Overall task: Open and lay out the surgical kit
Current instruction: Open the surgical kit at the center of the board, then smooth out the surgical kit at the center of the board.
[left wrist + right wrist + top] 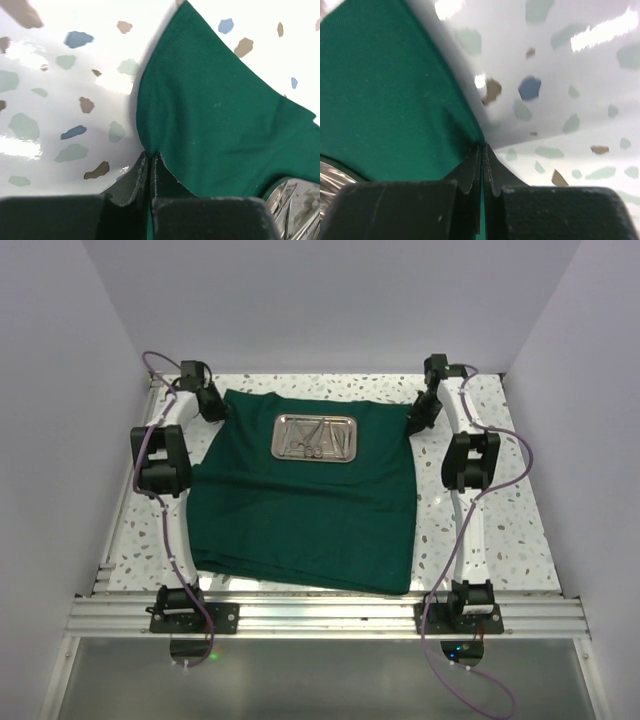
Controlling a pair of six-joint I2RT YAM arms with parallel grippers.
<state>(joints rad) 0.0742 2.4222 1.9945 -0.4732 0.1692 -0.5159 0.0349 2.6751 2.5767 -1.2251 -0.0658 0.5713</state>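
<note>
1. The dark green cloth [300, 510] lies spread open and mostly flat over the speckled surface [500, 510].
2. The steel tray [316, 437] sits on the far part of the cloth, about midway between the two hands.
3. Slim silver instruments [310, 440] lie overlapping inside the tray. They are too small to count, though some look scissor-like.
4. The left hand [149, 159] is at the cloth's far left corner, its fingers pinched narrow on the cloth edge. The fabric rises into the grip, with a shadow beneath it.
5. The right hand [482, 149] is at the far right corner, likewise clamped tight on the cloth edge.
</note>
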